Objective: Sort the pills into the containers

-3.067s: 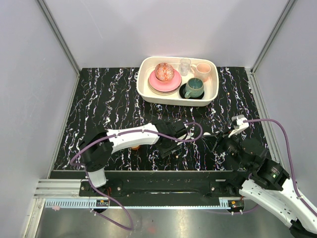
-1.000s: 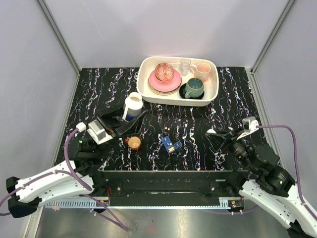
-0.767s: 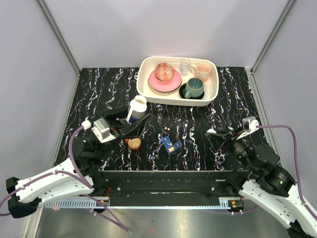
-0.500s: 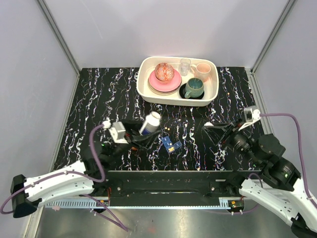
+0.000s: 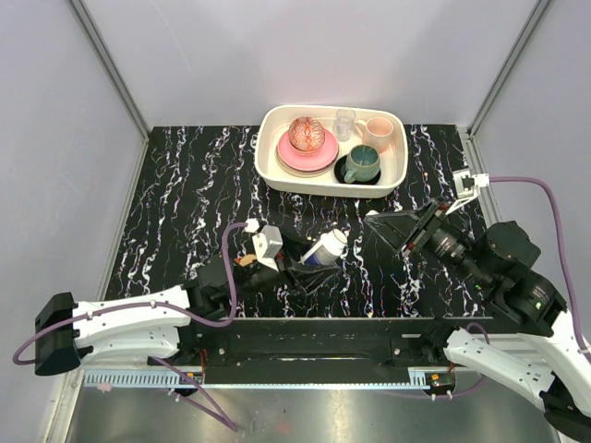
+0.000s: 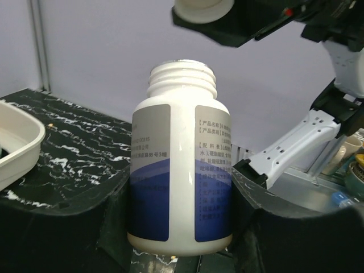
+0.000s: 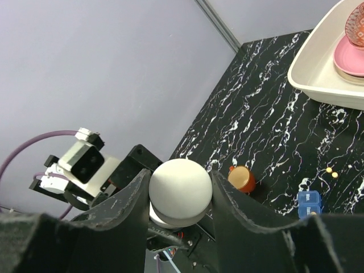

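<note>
My left gripper [image 5: 319,255] is shut on a white bottle [image 5: 325,247] with a blue label and holds it tilted to the right above the table. In the left wrist view the bottle [image 6: 181,170] has an open threaded neck. My right gripper [image 5: 377,224] is shut on the white cap [image 7: 182,193], close to the bottle's mouth; the cap also shows in the left wrist view [image 6: 203,7]. The orange cup [image 7: 242,178] and blue pill box [image 7: 309,203] sit on the table below. In the top view the cup [image 5: 245,261] peeks past the left arm. Two yellow pills [image 7: 331,172] lie loose.
A white dish [image 5: 268,171] at the back holds pink plates with a patterned bowl [image 5: 307,137], a clear glass [image 5: 344,120], a pink cup [image 5: 377,129] and a teal mug [image 5: 362,163]. Grey walls close in the black marbled table [image 5: 185,185].
My left arm has carried the bottle right and tilted it further. My right gripper has lifted and moved left with the cap. The blue box is now hidden in the top view.
</note>
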`<state>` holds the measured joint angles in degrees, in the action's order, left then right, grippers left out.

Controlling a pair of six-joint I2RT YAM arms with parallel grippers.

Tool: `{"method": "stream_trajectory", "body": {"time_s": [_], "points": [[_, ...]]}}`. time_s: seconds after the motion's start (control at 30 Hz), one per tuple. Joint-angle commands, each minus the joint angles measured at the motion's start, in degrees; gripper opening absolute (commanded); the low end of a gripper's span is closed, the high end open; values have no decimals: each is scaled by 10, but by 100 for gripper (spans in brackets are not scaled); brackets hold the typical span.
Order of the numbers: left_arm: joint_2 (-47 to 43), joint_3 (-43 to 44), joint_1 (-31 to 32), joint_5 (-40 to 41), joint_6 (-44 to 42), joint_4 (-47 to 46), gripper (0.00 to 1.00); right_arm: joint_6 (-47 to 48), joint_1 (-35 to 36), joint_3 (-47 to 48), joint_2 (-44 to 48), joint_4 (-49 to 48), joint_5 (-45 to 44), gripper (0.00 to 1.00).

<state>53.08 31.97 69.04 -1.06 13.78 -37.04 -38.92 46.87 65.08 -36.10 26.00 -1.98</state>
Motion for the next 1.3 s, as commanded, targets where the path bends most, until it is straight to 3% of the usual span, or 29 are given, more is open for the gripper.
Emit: {"method": "stream_trajectory", "body": {"time_s": [0.0,0.73,1.27], "points": [[21,52,16,-20,-8,-44,0,4,3,-2,-6,-16,16,7],[98,133,27,-47,-19,-32,0,8,3,-28,-13,-40,66,8],[114,136,28,-32,-21,-38,0,9,3,-37,4,-55,102,8]]}}
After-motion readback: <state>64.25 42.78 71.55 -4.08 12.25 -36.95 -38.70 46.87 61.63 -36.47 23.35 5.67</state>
